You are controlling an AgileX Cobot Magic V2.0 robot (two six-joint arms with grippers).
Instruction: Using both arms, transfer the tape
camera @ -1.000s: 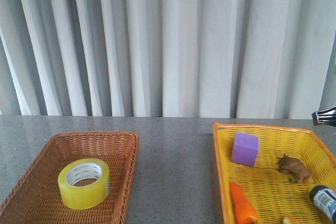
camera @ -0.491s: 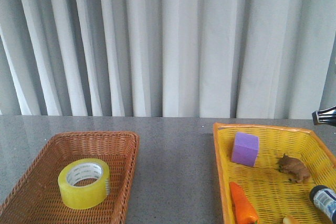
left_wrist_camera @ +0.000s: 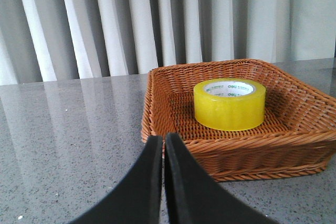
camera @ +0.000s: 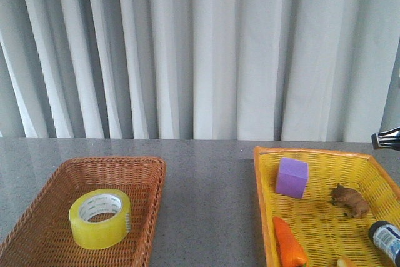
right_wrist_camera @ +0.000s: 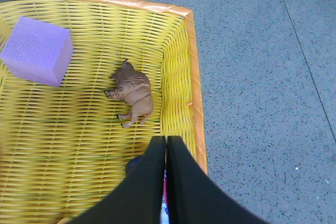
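- While we scan from the left, our left gripper (left_wrist_camera: 163, 145) comes first: its two black fingers (left_wrist_camera: 149, 182) are pressed together with nothing between them, low over the grey table (left_wrist_camera: 68, 129) and just short of the brown basket's near rim.
- We see the brown basket (camera: 147, 173) on the left side of the table, a woven wicker tray with sloped walls.
- We find the tape (camera: 100, 218) inside that basket, lying flat on the basket floor with its hole facing up; its yellow band and white printed core show clearly from the left wrist (left_wrist_camera: 229, 103), where it lies toward the far side of the basket from our fingers. Nothing touches it.
- We see bare table between the brown basket and the yellow basket (camera: 259, 186), which are well apart.
- Inside the yellow basket we see a purple cube (camera: 292, 177) near the far rim, a carrot (camera: 287, 242) nearer the camera by the left wall, a brown toy animal (camera: 350, 199) to the right of the cube, and a dark bottle (camera: 386, 239) at the right edge.
- Our right gripper (right_wrist_camera: 166, 145) hangs over the yellow basket's right wall (right_wrist_camera: 195, 124), fingers closed on nothing, with the toy animal (right_wrist_camera: 131, 93) near the tips and the cube (right_wrist_camera: 37, 51) farther away.
- Pale curtains (camera: 200, 48) hang behind the table.
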